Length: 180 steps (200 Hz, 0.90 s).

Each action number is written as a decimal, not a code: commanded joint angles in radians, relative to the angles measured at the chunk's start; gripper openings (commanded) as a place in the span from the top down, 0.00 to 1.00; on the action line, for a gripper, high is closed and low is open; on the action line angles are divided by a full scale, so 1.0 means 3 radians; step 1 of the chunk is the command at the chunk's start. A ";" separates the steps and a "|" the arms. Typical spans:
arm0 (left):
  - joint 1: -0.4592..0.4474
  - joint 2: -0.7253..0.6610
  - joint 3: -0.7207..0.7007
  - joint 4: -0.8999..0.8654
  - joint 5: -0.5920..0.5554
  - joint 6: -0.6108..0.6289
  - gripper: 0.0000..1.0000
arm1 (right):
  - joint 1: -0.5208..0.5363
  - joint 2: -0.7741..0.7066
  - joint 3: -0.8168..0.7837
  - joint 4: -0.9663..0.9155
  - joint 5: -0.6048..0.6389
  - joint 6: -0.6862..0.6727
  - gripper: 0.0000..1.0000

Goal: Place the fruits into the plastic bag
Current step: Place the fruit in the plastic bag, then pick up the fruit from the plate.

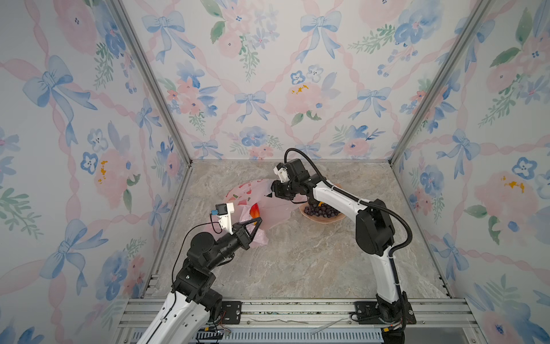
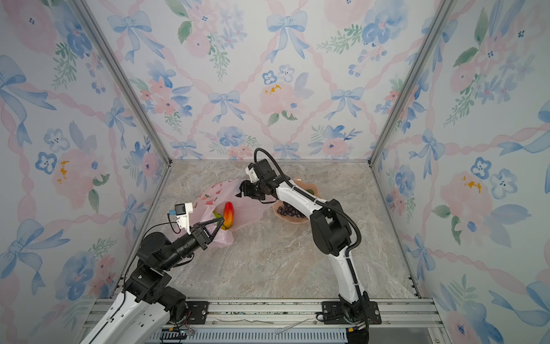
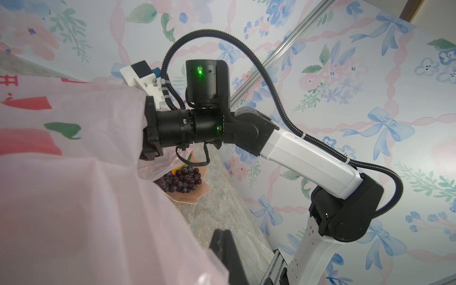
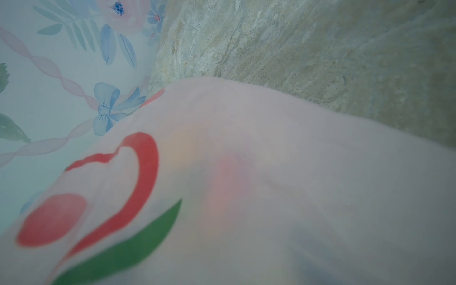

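Closely pinched, the left claw (image 1: 256, 222) grips the rim of the thin, translucent pink plastic bag (image 1: 279, 211), holding its mouth up off the marbled counter (image 1: 297, 262). The right claw (image 1: 270, 191) is spread wide, its tips hidden inside that mouth. A red-orange toy mango (image 2: 228, 213) lies inside the bag. Dark purple toy grapes (image 1: 323, 210) sit on a peach scalloped dish (image 1: 337, 219). The film looks limp and slippery, best held at the rim; the grapes look light and bumpy.

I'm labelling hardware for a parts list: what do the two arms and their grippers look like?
The left arm and right arm have white shells and black joints. The left gripper is black, triangular and open-framed; the right gripper is black too. A ribbed black hose loops along the right arm, whose joints show green lights.
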 commanded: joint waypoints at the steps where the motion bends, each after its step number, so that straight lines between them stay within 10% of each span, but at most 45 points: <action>1: 0.0003 0.0022 -0.0033 -0.0015 -0.0029 0.0074 1.00 | 0.0028 -0.0155 0.0166 -0.0032 0.0070 -0.0137 0.04; 72: 0.0004 0.0010 -0.0019 -0.0040 -0.0084 0.0083 1.00 | -0.0002 -0.0127 0.0506 -0.0327 -0.0371 0.0071 0.04; 117: 0.0007 0.0030 0.0006 -0.0060 -0.0100 0.0111 1.00 | 0.0032 -0.0189 0.0740 -0.1623 -0.0627 -0.0302 0.04; 180: 0.0015 0.0134 -0.0003 0.0048 -0.0092 0.0096 1.00 | -0.0025 -0.1209 -0.0010 -0.1714 -0.0666 -0.0457 0.04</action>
